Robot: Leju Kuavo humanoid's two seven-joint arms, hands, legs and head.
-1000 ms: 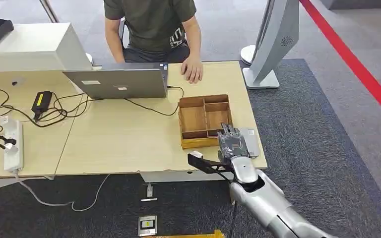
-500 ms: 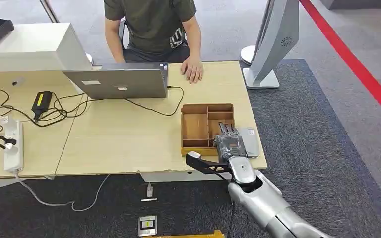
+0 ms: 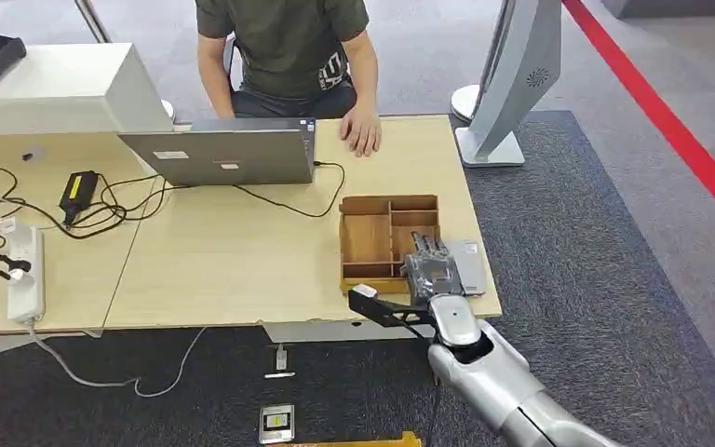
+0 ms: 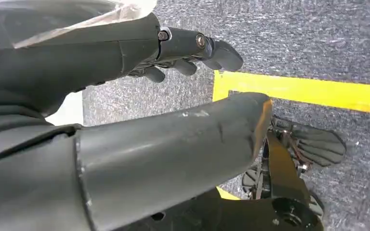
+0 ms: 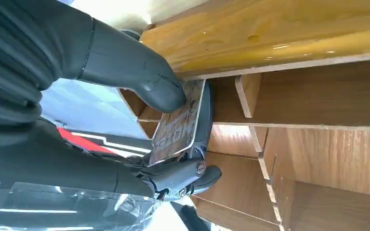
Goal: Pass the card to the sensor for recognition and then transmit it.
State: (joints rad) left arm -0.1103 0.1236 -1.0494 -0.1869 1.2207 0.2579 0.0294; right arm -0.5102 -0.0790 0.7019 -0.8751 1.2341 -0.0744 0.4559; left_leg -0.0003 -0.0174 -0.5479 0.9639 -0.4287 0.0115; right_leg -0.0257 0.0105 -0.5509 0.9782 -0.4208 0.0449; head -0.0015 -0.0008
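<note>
In the right wrist view my right hand (image 5: 91, 96) holds a printed card (image 5: 177, 124), the thumb (image 5: 139, 72) pressing it against the dark fingers (image 5: 183, 175). The card sits just over the compartments of the wooden divided box (image 5: 318, 106). From the head view my right hand (image 3: 433, 273) hovers at the near right corner of the box (image 3: 387, 200), beside a flat grey reader pad (image 3: 468, 263) on the table. My left hand (image 4: 101, 62) hangs over the carpet with its fingers (image 4: 192, 45) apart and nothing in them.
A person sits at the far side, one hand (image 3: 362, 130) resting on the table (image 3: 223, 261). An open laptop (image 3: 223, 154), cables, a power brick (image 3: 77, 191) and a power strip (image 3: 24, 270) lie to the left. A grey stand (image 3: 507, 84) rises at the right.
The wooden box slid a little toward the table's near edge and to the right between the first two frames, with my right hand at its corner. Since then nothing has visibly moved.
</note>
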